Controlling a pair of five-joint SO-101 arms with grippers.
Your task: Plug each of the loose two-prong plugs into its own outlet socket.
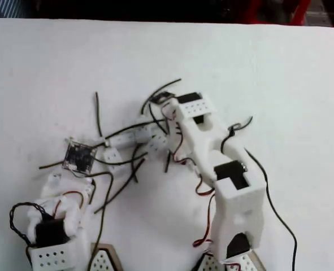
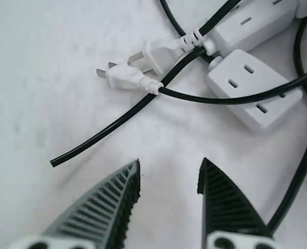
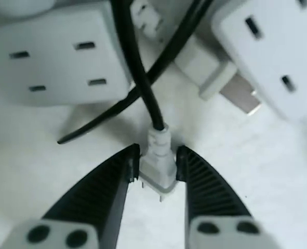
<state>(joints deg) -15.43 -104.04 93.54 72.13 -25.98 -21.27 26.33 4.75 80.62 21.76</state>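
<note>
The right arm (image 1: 237,200) and left arm (image 1: 70,217) are blocky white shells with black motors (image 1: 229,168) set in, dotted end plates (image 1: 196,106) and thin red wires (image 1: 205,223). The left gripper (image 2: 170,165) and right gripper (image 3: 157,150) share dark ribbed, pointed fingers (image 2: 109,205) — white bases (image 2: 236,241), probably with screws (image 3: 39,233).

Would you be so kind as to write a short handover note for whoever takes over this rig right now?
Left hand: open, empty, over the table, short of the nearer plug and the farther plug, lying loose side by side next to an outlet block and a second outlet block.
Right hand: shut on the held plug by its body, prongs pointing back toward the wrist.
Done: no plug seen seated in a socket.
Left: turn and insert the held plug, then the other two.
</note>
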